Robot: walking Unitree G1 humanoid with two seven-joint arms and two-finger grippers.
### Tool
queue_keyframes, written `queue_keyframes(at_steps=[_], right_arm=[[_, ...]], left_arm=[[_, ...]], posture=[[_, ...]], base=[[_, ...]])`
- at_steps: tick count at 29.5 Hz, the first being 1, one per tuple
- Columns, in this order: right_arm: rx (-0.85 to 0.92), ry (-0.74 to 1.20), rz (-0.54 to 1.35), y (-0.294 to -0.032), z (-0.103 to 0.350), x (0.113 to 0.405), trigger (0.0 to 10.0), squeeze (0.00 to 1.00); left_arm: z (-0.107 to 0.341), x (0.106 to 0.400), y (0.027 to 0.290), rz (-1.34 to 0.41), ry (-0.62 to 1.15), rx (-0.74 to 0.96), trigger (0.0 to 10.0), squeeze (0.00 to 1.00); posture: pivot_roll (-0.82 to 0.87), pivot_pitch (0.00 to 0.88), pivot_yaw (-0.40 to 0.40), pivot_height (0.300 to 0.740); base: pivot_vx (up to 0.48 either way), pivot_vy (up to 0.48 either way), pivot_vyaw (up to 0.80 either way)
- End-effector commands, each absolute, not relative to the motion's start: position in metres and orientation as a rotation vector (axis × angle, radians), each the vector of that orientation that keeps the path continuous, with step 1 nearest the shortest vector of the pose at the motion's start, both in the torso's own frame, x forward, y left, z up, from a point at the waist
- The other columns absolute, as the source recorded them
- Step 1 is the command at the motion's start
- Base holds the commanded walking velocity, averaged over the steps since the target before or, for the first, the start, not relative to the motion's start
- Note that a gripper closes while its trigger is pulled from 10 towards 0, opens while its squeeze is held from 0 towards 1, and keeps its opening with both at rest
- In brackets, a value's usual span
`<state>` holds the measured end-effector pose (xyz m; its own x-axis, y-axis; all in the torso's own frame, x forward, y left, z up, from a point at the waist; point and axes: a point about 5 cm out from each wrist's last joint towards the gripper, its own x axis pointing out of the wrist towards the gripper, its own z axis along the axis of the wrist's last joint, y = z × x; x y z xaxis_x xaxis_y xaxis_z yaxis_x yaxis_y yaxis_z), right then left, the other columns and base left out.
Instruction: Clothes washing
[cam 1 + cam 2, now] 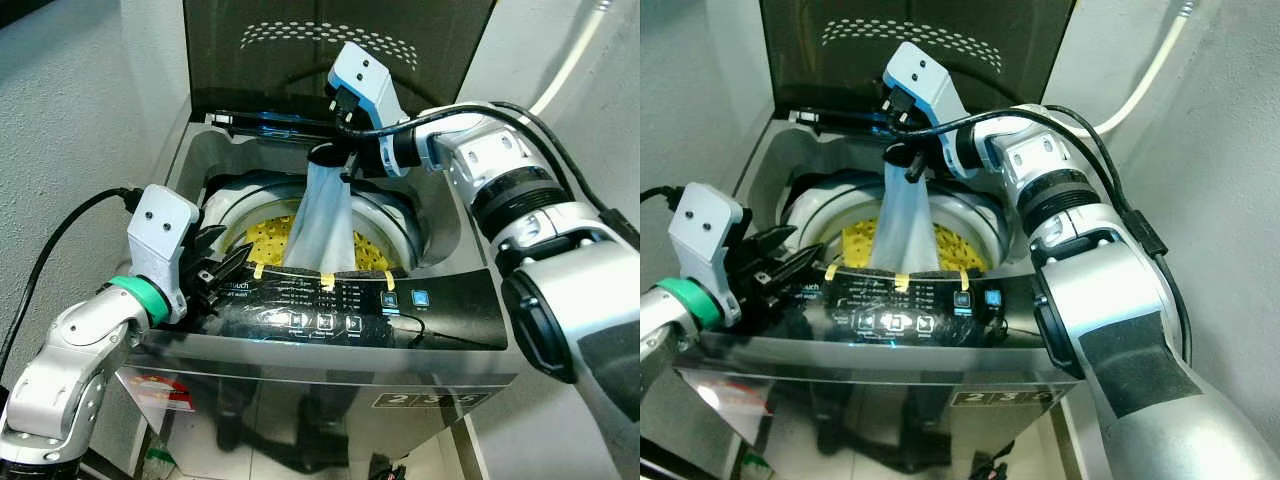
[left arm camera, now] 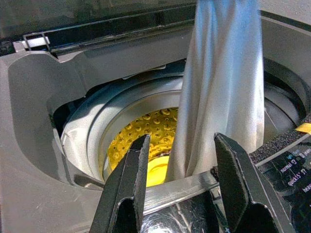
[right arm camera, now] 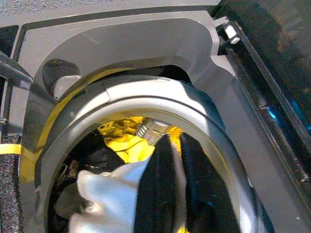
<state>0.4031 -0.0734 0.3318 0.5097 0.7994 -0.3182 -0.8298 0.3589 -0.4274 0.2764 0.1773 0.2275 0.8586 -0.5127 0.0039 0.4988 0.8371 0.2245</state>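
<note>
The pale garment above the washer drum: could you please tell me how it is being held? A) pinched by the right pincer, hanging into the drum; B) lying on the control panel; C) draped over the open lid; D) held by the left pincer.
A: the right pincer pinches the top of the pale garment, which hangs into the drum; the left pincer waits open at the rim.
</note>
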Motion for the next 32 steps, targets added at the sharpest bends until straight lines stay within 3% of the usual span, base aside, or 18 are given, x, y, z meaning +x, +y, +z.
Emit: queue_keyframes(at_steps=[1,5,6,16,18,19,21,24,30,32], right_arm=[[-0.608,0.077,1.049,-0.078,0.329,0.404,10.0,1.0],[-0.624,0.074,1.027,-0.08,0.33,0.405,10.0,1.0],[-0.621,0.073,1.02,-0.081,0.331,0.405,10.0,0.0],[-0.598,0.072,0.989,-0.097,0.34,0.406,10.0,0.0],[-0.061,-0.192,0.811,-0.119,0.358,0.412,10.0,0.0],[-0.061,-0.192,0.811,-0.119,0.358,0.412,10.0,0.0],[0.508,-0.527,0.534,-0.15,0.334,0.41,10.0,0.0],[0.561,-0.543,0.494,-0.147,0.307,0.402,10.0,0.0],[0.491,-0.42,0.546,-0.132,0.281,0.391,10.0,0.0],[0.651,-0.448,0.598,-0.144,0.284,0.38,10.0,0.0]], left_arm=[[0.227,0.273,0.177,-0.545,-0.054,0.22,10.0,0.0],[0.226,0.272,0.178,-0.544,-0.051,0.215,10.0,0.0],[0.226,0.273,0.178,-0.543,-0.05,0.215,10.0,0.0],[0.226,0.273,0.178,-0.53,-0.054,0.189,10.0,0.0],[0.227,0.285,0.181,-0.391,-0.092,0.173,10.0,0.0],[0.227,0.285,0.181,-0.391,-0.092,0.173,10.0,0.0],[0.24,0.29,0.178,-0.284,-0.205,0.145,10.0,0.0],[0.245,0.289,0.173,-0.288,-0.243,0.099,10.0,0.0],[0.241,0.292,0.164,-0.347,-0.225,0.129,10.0,0.0],[0.24,0.295,0.163,-0.363,-0.213,0.127,10.0,0.0]], posture=[[0.17,0.0,-0.043,0.74],[0.17,0.0,-0.042,0.74],[0.17,0.0,-0.04,0.74],[0.16,0.0,-0.039,0.74],[0.16,0.0,-0.069,0.74],[0.16,0.0,-0.069,0.74],[0.16,0.0,-0.061,0.74],[0.13,0.0,-0.02,0.74],[0.11,0.0,0.001,0.74],[0.1,0.0,0.017,0.74]], base=[[0.0,0.0,0.0],[0.0,0.0,0.0],[0.0,0.0,0.0],[0.0,0.0,0.0],[0.0,0.0,0.0],[0.0,0.0,0.0],[0.0,0.0,0.0],[0.0,0.0,0.0],[0.0,0.0,0.0],[0.0,0.0,0.0]])
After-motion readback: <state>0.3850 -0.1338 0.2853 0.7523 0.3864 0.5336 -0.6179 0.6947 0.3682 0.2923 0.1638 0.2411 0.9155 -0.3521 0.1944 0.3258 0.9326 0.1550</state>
